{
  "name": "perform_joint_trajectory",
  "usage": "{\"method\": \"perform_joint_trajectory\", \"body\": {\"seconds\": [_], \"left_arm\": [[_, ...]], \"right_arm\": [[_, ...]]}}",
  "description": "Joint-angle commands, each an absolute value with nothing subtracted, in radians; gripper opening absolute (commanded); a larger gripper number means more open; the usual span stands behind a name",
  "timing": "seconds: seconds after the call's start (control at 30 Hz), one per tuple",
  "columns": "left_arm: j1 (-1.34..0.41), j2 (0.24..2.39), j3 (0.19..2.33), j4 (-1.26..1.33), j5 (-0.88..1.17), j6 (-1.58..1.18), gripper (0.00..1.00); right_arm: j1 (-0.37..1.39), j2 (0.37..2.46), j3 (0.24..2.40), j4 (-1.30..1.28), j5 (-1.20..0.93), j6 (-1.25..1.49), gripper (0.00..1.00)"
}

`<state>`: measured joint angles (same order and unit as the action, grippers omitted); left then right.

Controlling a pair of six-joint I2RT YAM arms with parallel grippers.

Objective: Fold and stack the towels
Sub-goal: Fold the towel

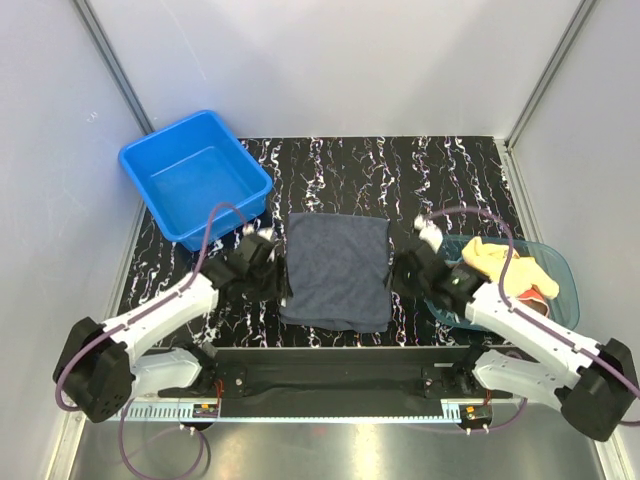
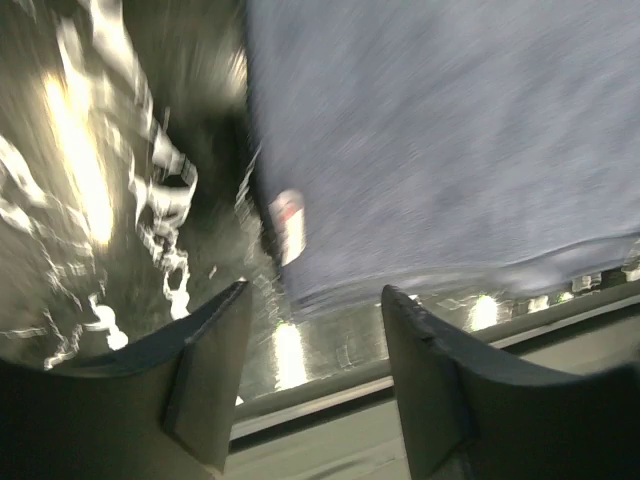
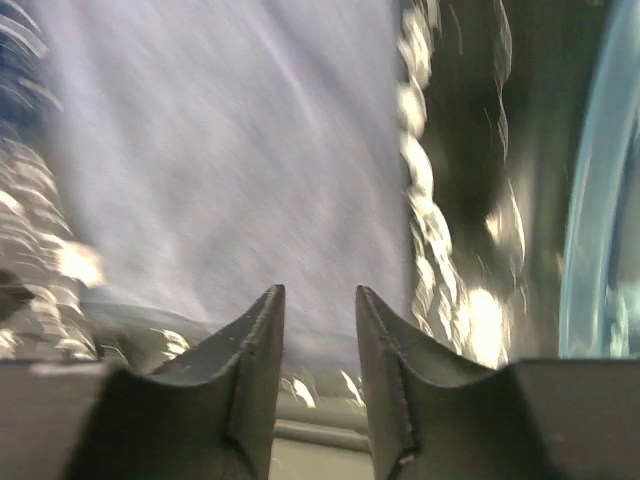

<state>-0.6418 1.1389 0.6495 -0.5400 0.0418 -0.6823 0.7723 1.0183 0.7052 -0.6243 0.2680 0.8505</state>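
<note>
Found the left hand (image 2: 315,290) and the right hand (image 3: 318,292) reaching in from the near edge of the black, white-veined marbled bench (image 1: 440,170) toward its middle. Saw the left hand's fingers well parted and gripping nothing, just beside the left edge of the dark navy-grey cloth towel (image 1: 335,270). Saw the right hand's fingers parted more narrowly, likewise holding nothing, just beside that towel's right edge (both wrist views were blurred, so could not tell touching from hovering).

Noted the navy-grey towel lying flat as a neat rectangle at the centre of the bench, between the two hands, with a small white label (image 2: 289,226) at its left edge.

Off to the right, spotted a translucent teal plastic bowl (image 1: 560,265) on the bench, partly hidden by the white right arm (image 1: 520,322). Made out in it a crumpled yellow cloth towel (image 1: 495,255) and, touching that, a brownish cloth towel (image 1: 533,291) with red on it.

Farthest back, at the left rear corner, found a rectangular blue plastic tub (image 1: 195,175), close to the navy-grey towel.
</note>
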Motion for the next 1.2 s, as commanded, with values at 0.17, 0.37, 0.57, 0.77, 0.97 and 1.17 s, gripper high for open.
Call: {"method": "perform_joint_trajectory", "body": {"seconds": [0.17, 0.37, 0.57, 0.77, 0.97, 1.17], "left_arm": [[-0.533, 1.372, 1.174, -0.494, -0.006, -0.332, 0.6], [-0.405, 1.641, 1.397, -0.503, 0.173, -0.193, 0.59], [-0.371, 1.88, 1.614, -0.577, 0.189, -0.075, 0.59], [-0.368, 2.06, 1.776, -0.64, 0.181, -0.017, 0.55], [-0.368, 2.155, 1.839, -0.657, 0.161, -0.008, 0.5], [-0.368, 2.175, 1.847, -0.658, 0.141, 0.029, 0.5]], "right_arm": [[0.388, 1.27, 1.084, -0.442, -0.144, 0.34, 0.58], [0.236, 1.618, 1.322, -0.537, -0.402, 0.157, 0.75], [0.14, 1.862, 1.561, -0.633, -0.54, 0.069, 0.63], [0.121, 2.068, 1.741, -0.755, -0.569, -0.038, 0.47], [0.1, 2.25, 1.876, -0.844, -0.598, -0.09, 0.46], [0.095, 2.333, 1.939, -0.907, -0.586, -0.146, 0.5]]}}
